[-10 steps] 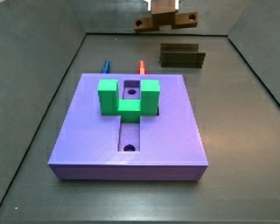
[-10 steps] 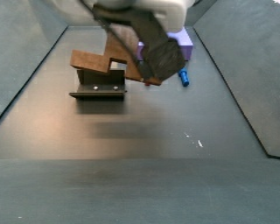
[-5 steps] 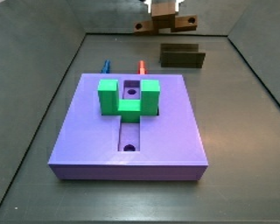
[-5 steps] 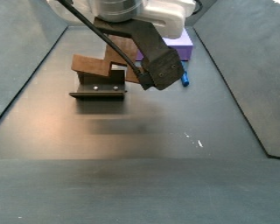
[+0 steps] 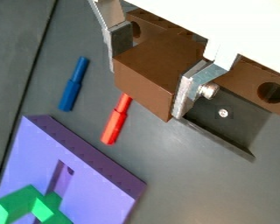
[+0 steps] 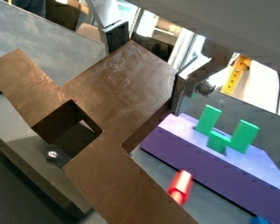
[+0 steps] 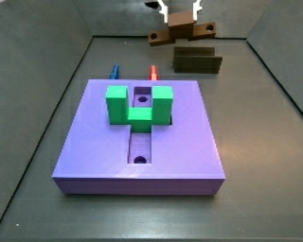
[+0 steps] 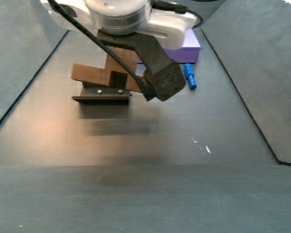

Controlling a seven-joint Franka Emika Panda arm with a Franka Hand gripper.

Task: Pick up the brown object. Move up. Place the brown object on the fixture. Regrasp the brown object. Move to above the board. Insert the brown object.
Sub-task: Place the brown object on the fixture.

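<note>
The gripper (image 7: 182, 21) hangs in the air near the far edge of the floor, its silver fingers (image 5: 199, 85) clamped on the brown object (image 7: 180, 32), which sits tilted just above the fixture (image 7: 199, 60) and apart from it. In a wrist view the brown object (image 5: 160, 73) fills the gap between the plates, with its round hole showing past one finger. In a side view the same piece (image 8: 102, 75) hangs right over the fixture (image 8: 102, 96), half hidden by the arm. The board (image 7: 141, 142) lies flat in the middle of the floor, well apart from the gripper, with the green U-shaped block (image 7: 140, 104) standing on its far half over the groove. Beyond the board's far edge lie a blue peg (image 7: 114, 70) and a red peg (image 7: 154, 71), side by side on the floor.
</note>
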